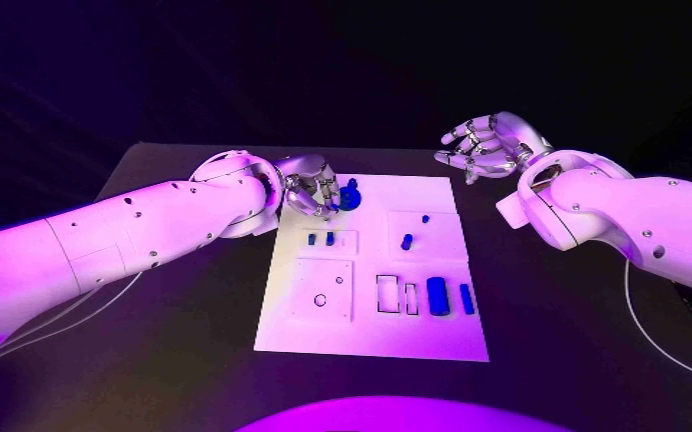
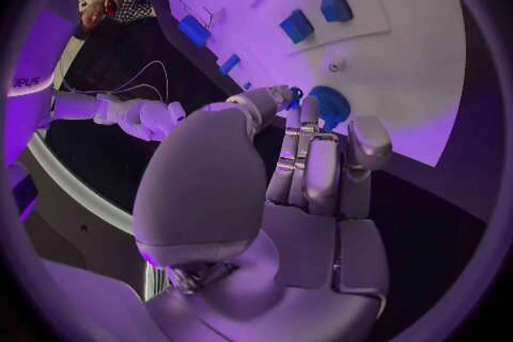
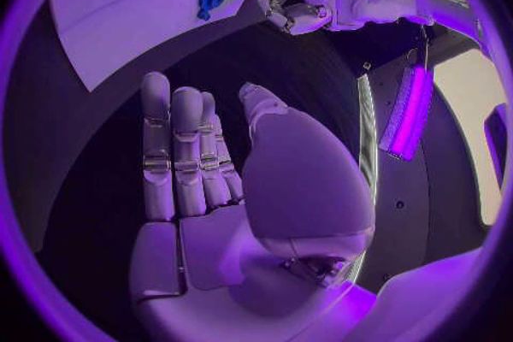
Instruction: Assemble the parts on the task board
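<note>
The left hand [image 1: 309,192], pinching a small blue part [image 2: 294,94], sits at the task board's [image 1: 433,332] far-left corner beside the round blue part [image 1: 351,195], while the right hand [image 1: 490,147] hovers spread off the board's far-right corner

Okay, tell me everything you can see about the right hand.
The right hand is silver and metallic-looking, with jointed fingers, on the end of a white arm. It hangs above the black table off the far right corner of the white task board, touching nothing. In the right wrist view its fingers are stretched out, close together, the palm bare. It holds no part.
</note>
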Available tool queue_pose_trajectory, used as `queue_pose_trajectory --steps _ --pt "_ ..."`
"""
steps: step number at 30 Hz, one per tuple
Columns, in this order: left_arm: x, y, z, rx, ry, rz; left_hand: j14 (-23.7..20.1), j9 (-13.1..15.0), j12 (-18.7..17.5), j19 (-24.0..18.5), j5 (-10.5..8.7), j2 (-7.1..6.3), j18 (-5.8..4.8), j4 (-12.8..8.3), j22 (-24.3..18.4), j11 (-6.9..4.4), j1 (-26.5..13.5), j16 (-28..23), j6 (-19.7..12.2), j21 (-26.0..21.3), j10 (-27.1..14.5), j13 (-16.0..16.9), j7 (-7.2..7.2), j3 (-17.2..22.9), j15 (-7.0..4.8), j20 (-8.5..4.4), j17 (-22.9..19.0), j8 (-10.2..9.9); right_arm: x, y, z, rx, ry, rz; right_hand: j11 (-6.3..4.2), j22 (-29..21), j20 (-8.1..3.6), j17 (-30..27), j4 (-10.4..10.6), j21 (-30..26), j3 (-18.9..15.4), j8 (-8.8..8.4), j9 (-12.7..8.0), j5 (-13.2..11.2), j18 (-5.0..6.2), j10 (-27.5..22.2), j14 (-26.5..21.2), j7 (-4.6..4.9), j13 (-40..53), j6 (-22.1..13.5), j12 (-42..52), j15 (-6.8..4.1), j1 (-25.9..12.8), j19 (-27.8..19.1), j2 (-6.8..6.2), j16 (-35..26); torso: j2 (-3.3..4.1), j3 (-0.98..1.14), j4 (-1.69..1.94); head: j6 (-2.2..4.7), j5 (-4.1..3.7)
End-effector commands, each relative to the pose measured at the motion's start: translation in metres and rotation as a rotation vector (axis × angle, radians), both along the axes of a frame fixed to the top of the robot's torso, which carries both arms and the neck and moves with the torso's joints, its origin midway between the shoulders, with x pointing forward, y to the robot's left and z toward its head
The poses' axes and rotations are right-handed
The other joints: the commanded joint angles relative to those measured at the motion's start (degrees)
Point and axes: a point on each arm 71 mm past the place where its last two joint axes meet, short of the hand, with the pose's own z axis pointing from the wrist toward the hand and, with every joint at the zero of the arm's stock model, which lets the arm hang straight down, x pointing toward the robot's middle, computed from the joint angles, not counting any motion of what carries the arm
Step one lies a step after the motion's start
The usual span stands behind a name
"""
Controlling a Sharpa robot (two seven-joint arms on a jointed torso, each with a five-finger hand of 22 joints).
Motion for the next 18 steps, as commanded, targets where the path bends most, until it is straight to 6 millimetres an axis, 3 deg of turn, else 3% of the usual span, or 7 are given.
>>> queue_pose_trajectory --steps 1,9,18 --pt "0.001 0.001 -0.003 0.029 0.032 -0.008 0.5 0.0 -0.4 0.5 -0.1 0.24 -0.65 -0.1 0.2 -0.06 -0.5 0.2 0.4 0.3 0.4 -0.1 -0.02 -0.3 -0.04 -0.03 -0.1 -0.3 0.0 0.001 0.0 -0.002 0.0 0.016 -0.04 -0.1 -0.18 -0.1 0.0 -0.2 0.5 0.35 -0.1 0.2 0.67 0.5 0.5 0.2 0.0 0.3 -0.3 -0.05 -0.1 0.1 -0.5 -0.4 0.09 -0.09 0.01 -0.06 0.08" --pt "0.005 0.002 -0.009 0.109 0.013 -0.016 0.5 0.0 -0.5 0.6 -0.09 0.3 -0.68 -0.2 0.3 -0.12 -0.4 0.2 0.5 0.4 0.6 -0.1 -0.06 -0.2 -0.09 -0.04 0.0 -0.3 0.0 0.003 0.0 -0.002 0.0 0.018 -0.02 -0.3 -0.18 -0.1 0.0 -0.5 0.5 0.35 -0.1 0.2 0.69 0.4 0.5 0.21 -0.2 0.3 -0.4 -0.04 -0.1 0.0 -0.53 -0.5 0.18 -0.06 -0.17 -0.02 0.4" --pt "0.007 0.006 -0.013 0.143 0.006 -0.01 0.5 0.0 -0.7 0.5 -0.11 0.33 -0.66 -0.3 0.2 -0.14 -0.2 0.2 0.5 0.3 0.6 -0.1 -0.07 -0.2 -0.12 -0.06 0.0 -0.4 -0.001 0.003 0.0 -0.002 0.0 0.019 0.0 -0.5 -0.18 -0.1 0.0 -0.8 0.6 0.34 -0.1 0.2 0.72 0.4 0.5 0.23 -0.3 0.2 -0.5 -0.03 -0.1 0.0 -0.56 -0.6 0.2 -0.06 -0.14 -0.16 0.3"
